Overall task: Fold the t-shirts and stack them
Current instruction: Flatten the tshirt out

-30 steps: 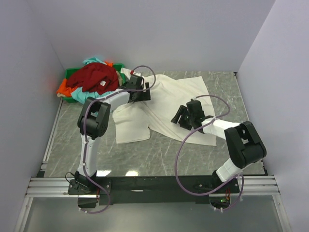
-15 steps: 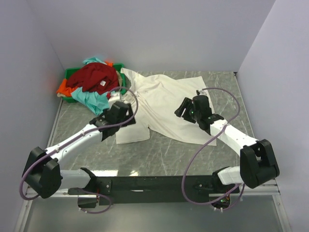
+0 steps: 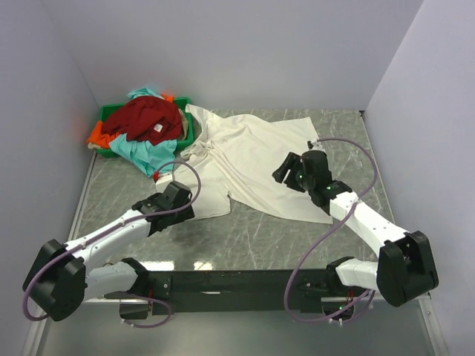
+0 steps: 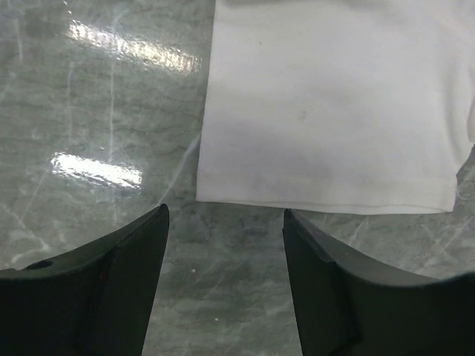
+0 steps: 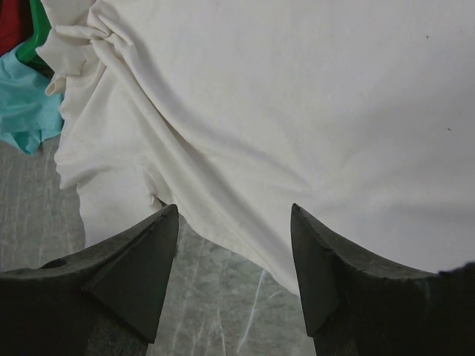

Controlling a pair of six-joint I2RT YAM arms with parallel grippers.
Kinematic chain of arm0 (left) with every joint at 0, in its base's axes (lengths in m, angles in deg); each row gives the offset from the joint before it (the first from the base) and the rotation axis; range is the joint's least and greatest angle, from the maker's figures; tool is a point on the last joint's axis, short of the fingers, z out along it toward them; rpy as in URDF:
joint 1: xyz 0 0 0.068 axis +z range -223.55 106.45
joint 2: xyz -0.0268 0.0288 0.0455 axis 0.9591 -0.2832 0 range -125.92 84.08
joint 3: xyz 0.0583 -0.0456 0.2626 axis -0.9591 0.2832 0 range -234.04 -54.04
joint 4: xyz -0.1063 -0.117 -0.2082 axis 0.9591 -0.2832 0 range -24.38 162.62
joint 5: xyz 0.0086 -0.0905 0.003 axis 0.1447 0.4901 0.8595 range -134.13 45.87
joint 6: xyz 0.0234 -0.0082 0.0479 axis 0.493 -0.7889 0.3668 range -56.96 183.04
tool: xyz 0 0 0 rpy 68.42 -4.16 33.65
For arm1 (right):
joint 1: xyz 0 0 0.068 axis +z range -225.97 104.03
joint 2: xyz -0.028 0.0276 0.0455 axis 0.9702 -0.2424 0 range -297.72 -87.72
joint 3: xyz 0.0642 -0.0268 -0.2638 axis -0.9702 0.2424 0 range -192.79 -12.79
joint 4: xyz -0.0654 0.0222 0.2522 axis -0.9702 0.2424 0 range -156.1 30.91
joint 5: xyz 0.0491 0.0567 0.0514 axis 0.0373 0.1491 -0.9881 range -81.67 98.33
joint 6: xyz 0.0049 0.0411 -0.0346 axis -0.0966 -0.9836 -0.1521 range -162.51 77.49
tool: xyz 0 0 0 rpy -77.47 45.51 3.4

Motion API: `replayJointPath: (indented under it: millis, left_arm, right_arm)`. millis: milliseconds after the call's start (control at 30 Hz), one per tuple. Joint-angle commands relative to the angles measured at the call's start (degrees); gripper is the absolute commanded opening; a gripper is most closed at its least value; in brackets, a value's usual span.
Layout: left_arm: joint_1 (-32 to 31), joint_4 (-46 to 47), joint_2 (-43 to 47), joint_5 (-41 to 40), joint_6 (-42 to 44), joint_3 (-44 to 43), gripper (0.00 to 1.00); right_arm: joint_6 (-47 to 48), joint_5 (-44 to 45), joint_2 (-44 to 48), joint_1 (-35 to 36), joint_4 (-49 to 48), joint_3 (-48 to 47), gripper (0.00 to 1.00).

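Observation:
A cream-white t-shirt [image 3: 256, 152] lies spread and creased across the middle of the table. Its near-left flap ends in a straight hem [image 4: 326, 200]. My left gripper [image 3: 178, 204] hovers open over bare table just short of that hem, with nothing between its fingers [image 4: 111, 289]. My right gripper [image 3: 286, 170] hangs open above the shirt's near right edge [image 5: 245, 237] and holds nothing. The dark red t-shirt [image 3: 145, 119], the teal t-shirt [image 3: 141, 152] and the orange t-shirt [image 3: 96, 135] are piled in and over the bin.
A green plastic bin [image 3: 185, 126] stands in the far left corner under the coloured pile. Grey walls close in the back and both sides. The marble table [image 3: 245, 233] shows bare along the front, beyond the black mounting rail [image 3: 237, 282].
My left arm has drawn back from the shirt's far part beside the bin to its near-left hem, and its jaws have narrowed a little. My right gripper has shifted slightly to the right.

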Motion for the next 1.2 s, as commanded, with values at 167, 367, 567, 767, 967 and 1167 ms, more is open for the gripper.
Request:
replayJointPath:
  millis: [167,367,567,767,967,1167]
  left_arm:
    - [0.2,6.0,-6.2,1.5,-1.3,1.2,0.65]
    - [0.4,6.1,-7.2,0.2,-1.9,1.1,0.6]
    - [1.6,6.3,-6.5,-0.2,-1.5,2.3,0.55]
    - [3.1,8.0,-8.3,0.4,-0.8,3.2,0.47]
    - [3.6,10.6,-10.3,1.5,-0.1,3.3,0.46]
    - [3.6,10.8,-12.2,2.9,0.6,3.1,0.32]
  right_arm:
    - [0.6,1.4,4.5,-0.2,1.5,1.8,0.69]
    - [0.7,1.4,5.5,-0.3,2.2,2.4,0.69]
    - [0.6,2.4,5.6,-0.3,2.3,2.7,0.69]
    - [0.6,2.0,6.0,-0.2,2.0,3.0,0.69]
    - [0.6,2.1,6.3,-0.2,2.0,3.5,0.69]
    - [0.7,2.5,7.3,-0.2,2.6,3.5,0.69]
